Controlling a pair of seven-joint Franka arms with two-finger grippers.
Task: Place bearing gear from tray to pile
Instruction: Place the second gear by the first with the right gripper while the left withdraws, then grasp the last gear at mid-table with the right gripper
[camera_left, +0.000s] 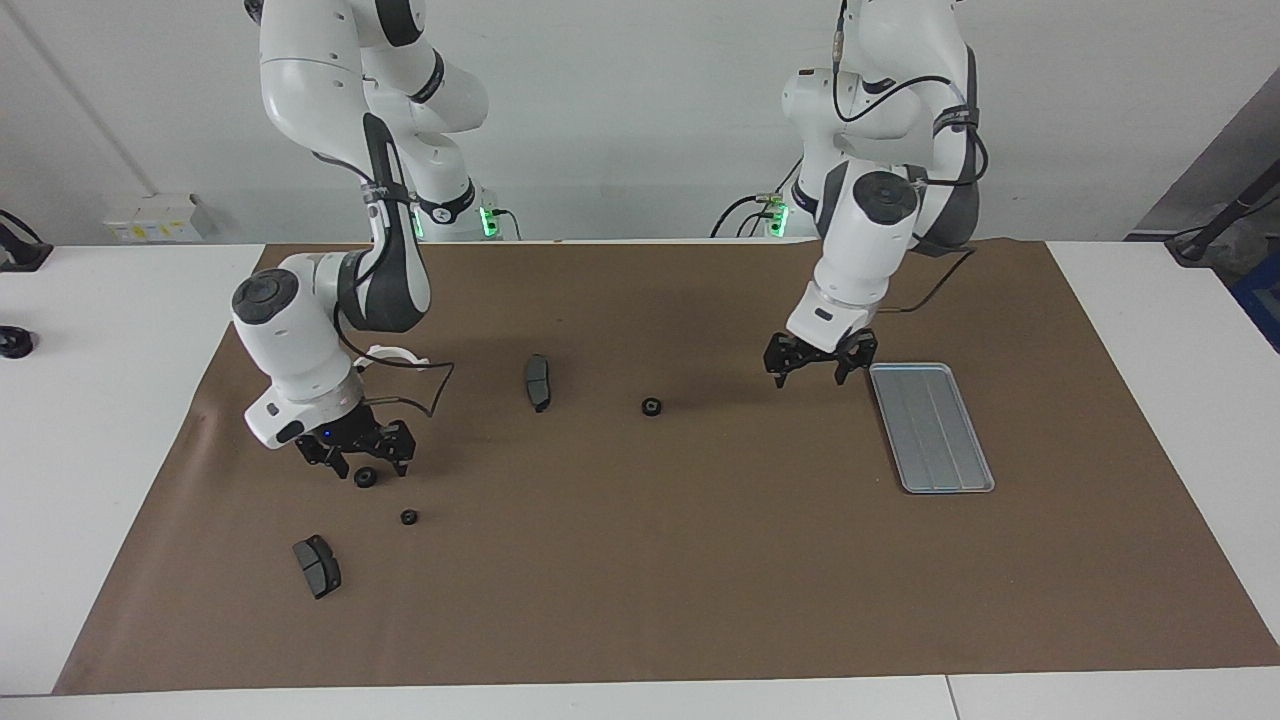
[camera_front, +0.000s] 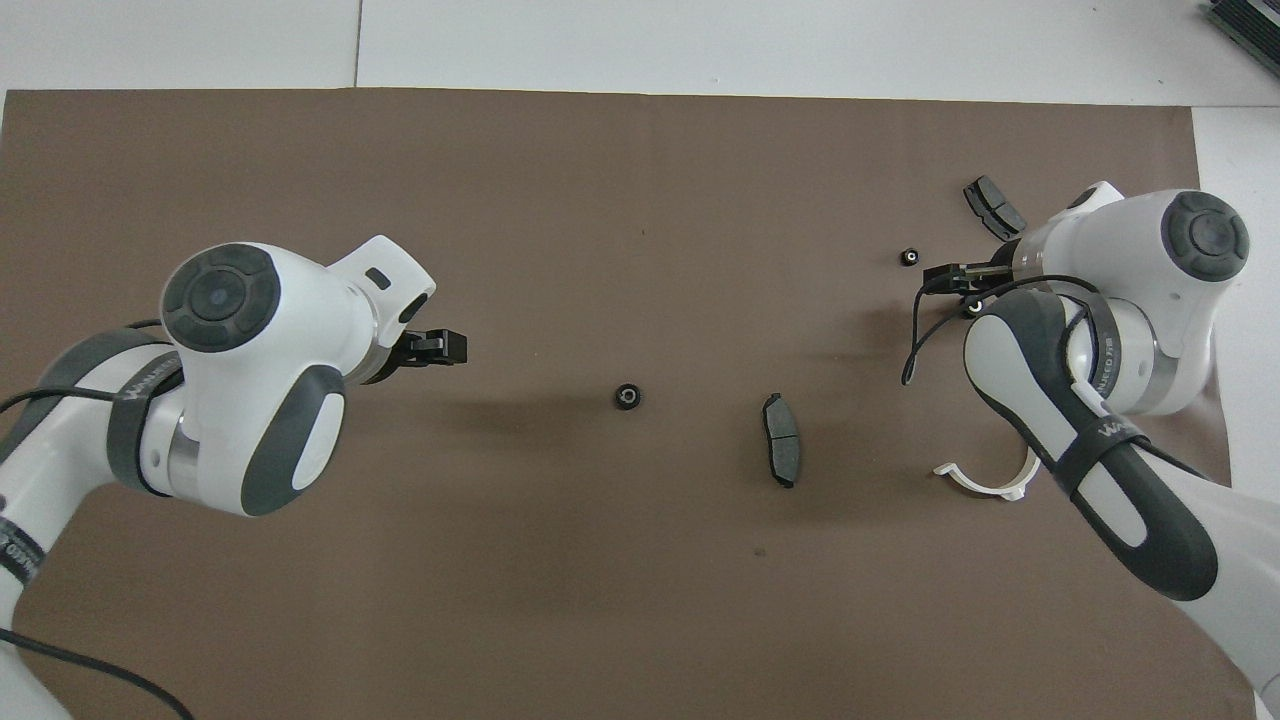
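One bearing gear (camera_left: 651, 406) (camera_front: 627, 397), small, black and round, lies alone on the brown mat (camera_left: 700, 560) near its middle. A second gear (camera_left: 365, 478) rests on the mat between the open fingers of my right gripper (camera_left: 370, 466) (camera_front: 955, 285), at the pile, a loose scatter of black parts at the right arm's end. My left gripper (camera_left: 810, 377) (camera_front: 445, 347) hangs open and empty well above the mat, beside the near corner of the grey ridged tray (camera_left: 930, 427). The tray holds nothing. In the overhead view the left arm hides it.
A smaller black ring (camera_left: 408, 517) (camera_front: 909, 257) and a dark brake pad (camera_left: 317, 566) (camera_front: 993, 207) lie by the right gripper. Another brake pad (camera_left: 538, 382) (camera_front: 781, 453) lies between the two gears. A white curved clip (camera_front: 985, 480) lies under the right arm.
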